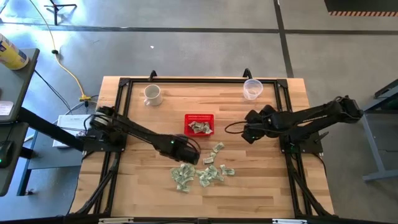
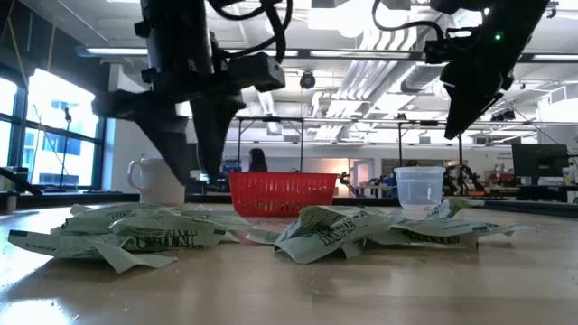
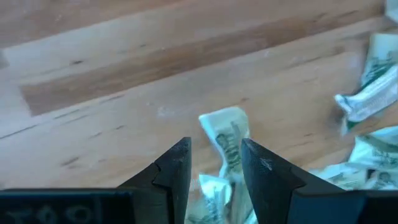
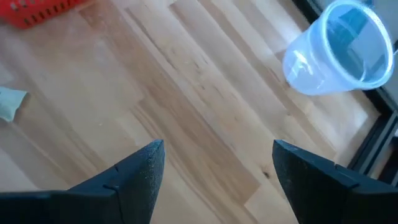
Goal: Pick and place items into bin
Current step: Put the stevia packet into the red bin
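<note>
Left claw [image 3: 214, 171] part open and empty above one wrinkly green-and-white wrapper [image 3: 227, 140], on pale wood counter [image 1: 143, 186] beside crumpled pile [image 1: 199, 174] toward its near edge. Red mesh basket [image 1: 199, 124] mid-counter, wrappers inside. Right claw [image 4: 214, 165] released, empty, near clear plastic cup [image 4: 339, 46]; white mug [image 1: 152, 94] by far edge.

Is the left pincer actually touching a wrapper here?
Not touching. In the left wrist view, the left pincer is part open over a crumpled pale green-and-white wrapper piece, both dark fingers clear of its sides above the wooden table.
</note>
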